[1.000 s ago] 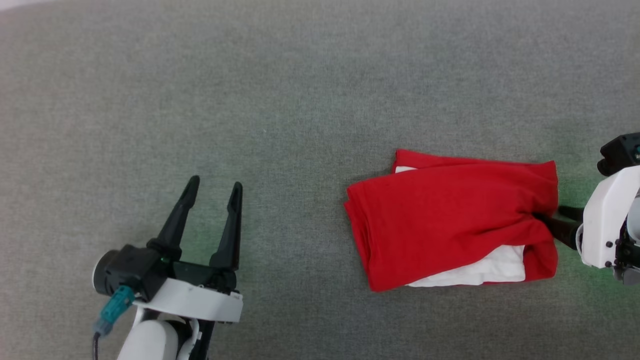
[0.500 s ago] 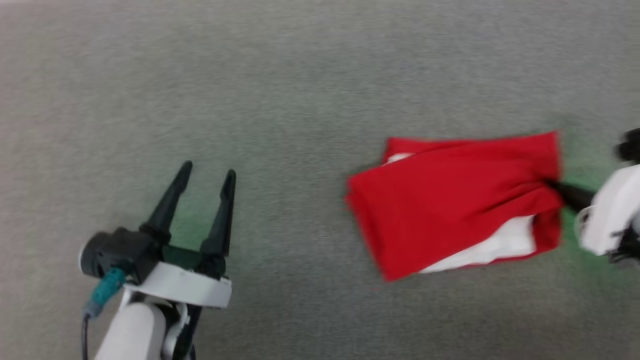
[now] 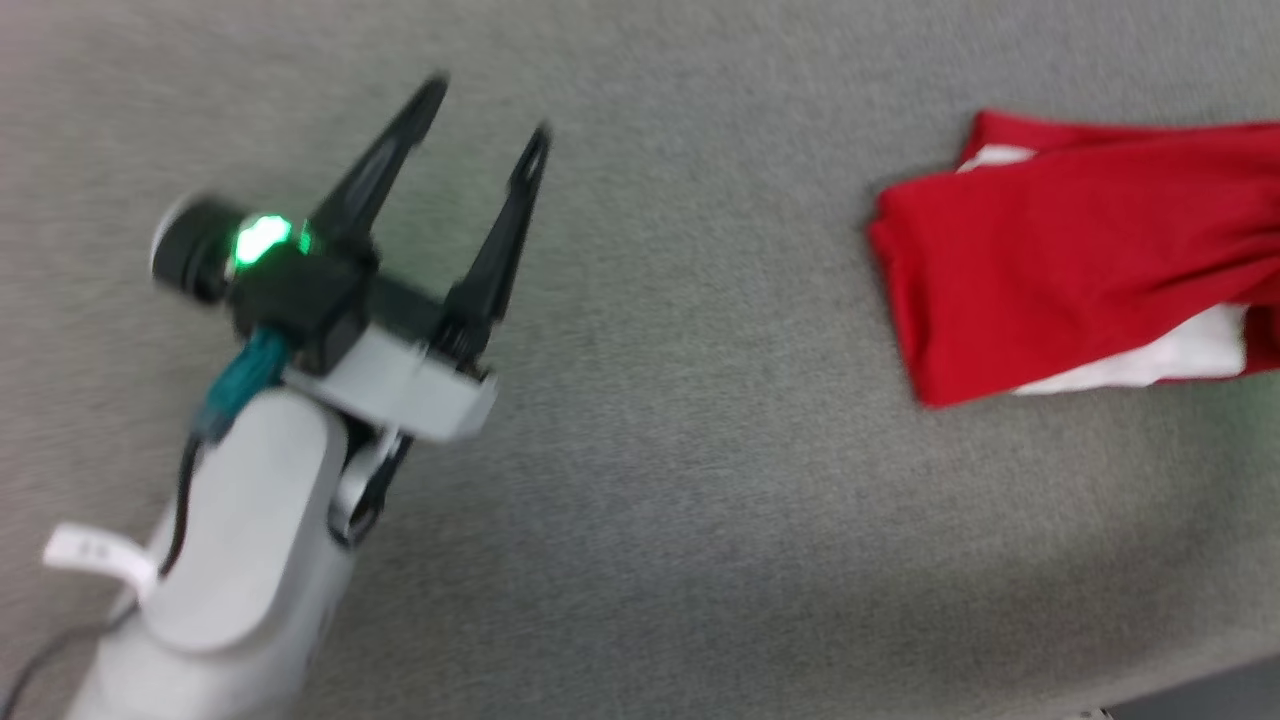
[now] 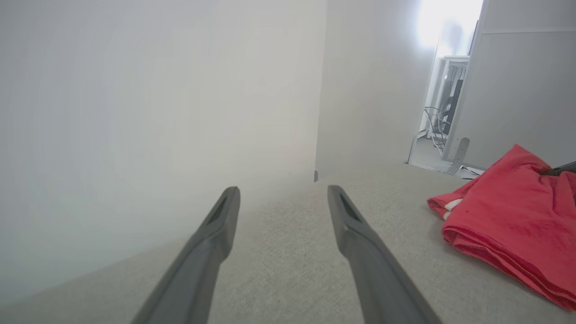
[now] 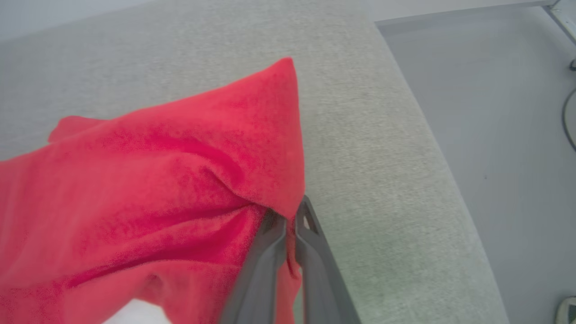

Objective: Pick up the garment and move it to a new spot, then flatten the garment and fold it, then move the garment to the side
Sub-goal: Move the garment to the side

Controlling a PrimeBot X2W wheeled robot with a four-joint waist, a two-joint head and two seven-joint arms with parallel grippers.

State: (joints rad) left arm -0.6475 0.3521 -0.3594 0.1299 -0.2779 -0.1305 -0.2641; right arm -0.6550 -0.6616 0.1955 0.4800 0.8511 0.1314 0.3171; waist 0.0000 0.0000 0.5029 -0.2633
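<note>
1. left gripper (image 3: 488, 110): upper left of the head view, blurred. its two dark fingers point up and a little right and are spread wide with nothing between them. it hangs over bare grey fabric surface (image 3: 700, 480), well apart from the garment (image 3: 1080, 250).
2. left arm pose: a pale forearm (image 3: 240, 570) rises from the lower left corner to the wrist. one green light (image 3: 262, 238) glows on the black wrist block. one teal plug (image 3: 235, 385) sits below it with a dark cable (image 3: 183, 500) running down. one white tag (image 3: 90, 550) sticks out beside the forearm.
3. left wrist view: both fingers run low over the surface, tips apart, aimed toward a pale wall (image 4: 135, 112). the garment lies off to their right, not touching them.
4. right gripper (image 5: 288, 211): in the right wrist view its two fingers are pressed nearly together, pinching a bunched fold at the garment's edge. red cloth drapes over the tips and creases fan out from the pinch.
5. just beside the pinch, one corner of red cloth stands up in a peak.
6. garment: red, folded into a rough rectangle of several layers. it lies on the surface at the right of the head view, cut off by that view's right edge. a white layer (image 3: 1150, 365) peeks out under the red along the near edge, and a small white bit shows at the far left corner.
7. right wrist view: the surface ends in a curved edge, with grey floor (image 5: 495, 112) beyond.
8. count: one garment, two grippers, two fingers on each, one light, one plug, one tag.
</note>
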